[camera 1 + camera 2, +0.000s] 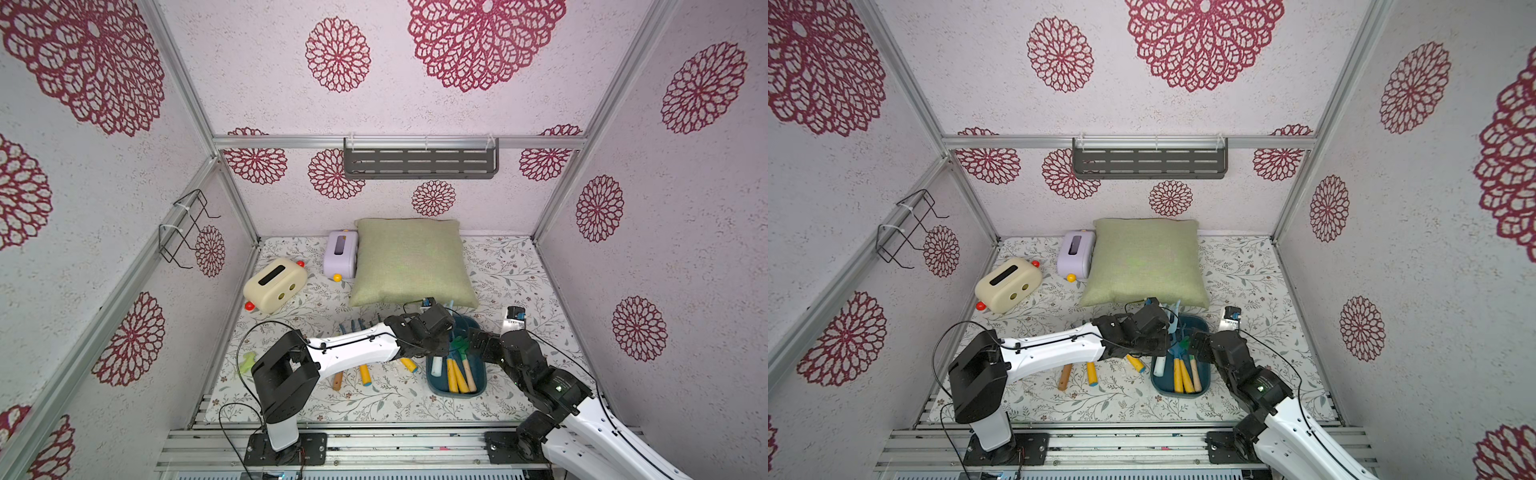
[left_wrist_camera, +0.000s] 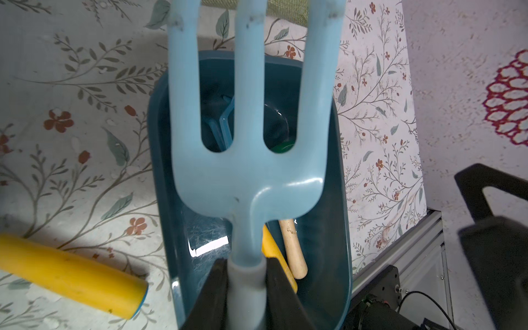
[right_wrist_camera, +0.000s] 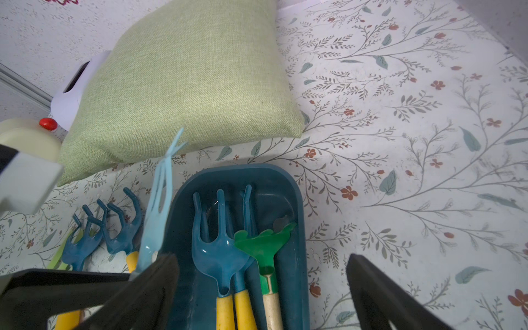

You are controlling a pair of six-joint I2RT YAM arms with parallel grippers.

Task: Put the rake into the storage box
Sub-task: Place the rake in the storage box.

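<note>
progress: rake (image 2: 248,183) held above box (image 2: 340,200), not yet inside | left gripper (image 2: 247,274) pinching its neck | right gripper (image 3: 261,257) spread wide, empty, beside box | left to do: lower, release | box holds other tools (image 3: 220,257)

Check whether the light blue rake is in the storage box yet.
Not yet: left gripper holds the rake raised over the storage box.

Left arm (image 1: 357,347) and right arm (image 1: 590,424) are wearing white shells over black joints; black cables (image 1: 237,355) are running alongside; green LED (image 1: 559,389) is glowing on right.
</note>
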